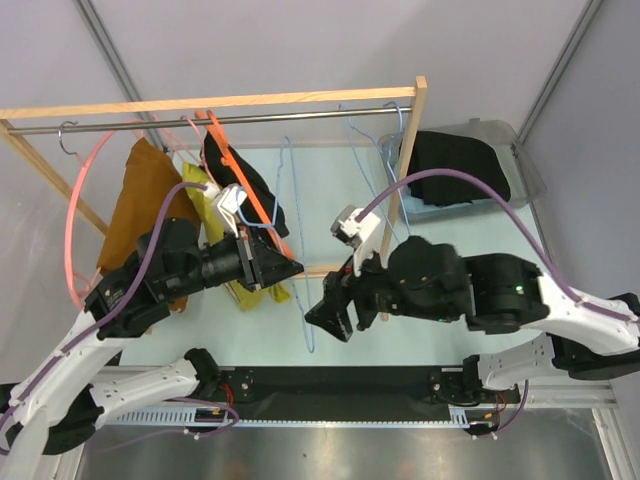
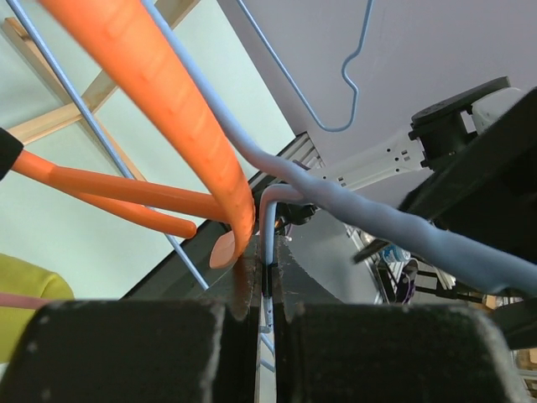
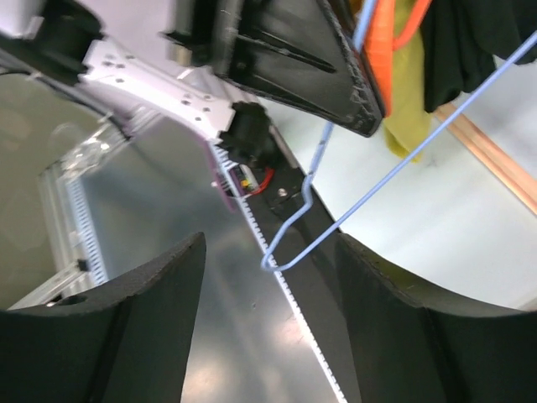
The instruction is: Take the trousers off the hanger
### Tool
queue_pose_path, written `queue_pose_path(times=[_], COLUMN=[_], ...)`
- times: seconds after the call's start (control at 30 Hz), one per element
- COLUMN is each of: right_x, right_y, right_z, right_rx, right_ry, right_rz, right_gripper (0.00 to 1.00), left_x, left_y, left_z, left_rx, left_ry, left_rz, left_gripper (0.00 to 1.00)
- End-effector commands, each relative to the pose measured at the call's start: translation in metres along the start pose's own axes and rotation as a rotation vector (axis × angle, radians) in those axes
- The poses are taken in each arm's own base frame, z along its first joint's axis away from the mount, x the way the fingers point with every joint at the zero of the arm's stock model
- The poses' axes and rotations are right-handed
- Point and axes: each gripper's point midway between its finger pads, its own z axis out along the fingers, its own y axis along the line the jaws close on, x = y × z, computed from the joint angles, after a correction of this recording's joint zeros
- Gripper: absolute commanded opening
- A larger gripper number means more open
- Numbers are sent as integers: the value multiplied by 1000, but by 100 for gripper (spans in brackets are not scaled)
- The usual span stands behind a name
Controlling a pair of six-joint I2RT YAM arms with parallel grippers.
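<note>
My left gripper (image 1: 290,268) is shut on the wire of an empty light-blue hanger (image 1: 308,320), held in front of the rack. The left wrist view shows the jaws (image 2: 268,281) pinching that wire (image 2: 267,227), with an orange hanger (image 2: 168,92) right beside it. My right gripper (image 1: 335,318) is open; in its wrist view the blue hanger's lower corner (image 3: 289,243) sits between the spread fingers (image 3: 270,248), untouched. A black garment (image 1: 240,180) hangs on the orange hanger (image 1: 262,205). Another black garment (image 1: 460,165) lies in a grey bin.
A wooden rack with a metal rod (image 1: 250,118) spans the back. Brown (image 1: 140,200) and yellow (image 1: 205,205) garments hang at its left. More blue wire hangers (image 1: 385,135) hang at the right. The grey bin (image 1: 530,170) stands at the back right.
</note>
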Motion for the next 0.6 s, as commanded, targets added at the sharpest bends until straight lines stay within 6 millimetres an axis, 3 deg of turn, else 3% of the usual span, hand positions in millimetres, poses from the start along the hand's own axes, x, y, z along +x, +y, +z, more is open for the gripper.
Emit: queue_pose_path(times=[0.0, 0.2, 0.3, 0.5, 0.57], right_x=[-2, 3, 6, 8, 11], right_y=[-13, -6, 0, 15, 13], right_z=[28, 46, 53, 71, 73], right_rx=[102, 50, 12, -54, -53], right_ry=[-92, -143, -155, -170, -171], right_rz=[52, 104, 125, 155, 163], right_gripper=[66, 57, 45, 39, 27], left_x=[-15, -13, -12, -9, -10], left_y=[-22, -26, -29, -31, -33], left_z=[-15, -23, -25, -27, -29], left_rx=[78, 102, 117, 140, 146], left_ry=[-65, -64, -61, -58, -60], left_rz=[-2, -4, -7, -12, -9], left_gripper=[0, 0, 0, 1, 0])
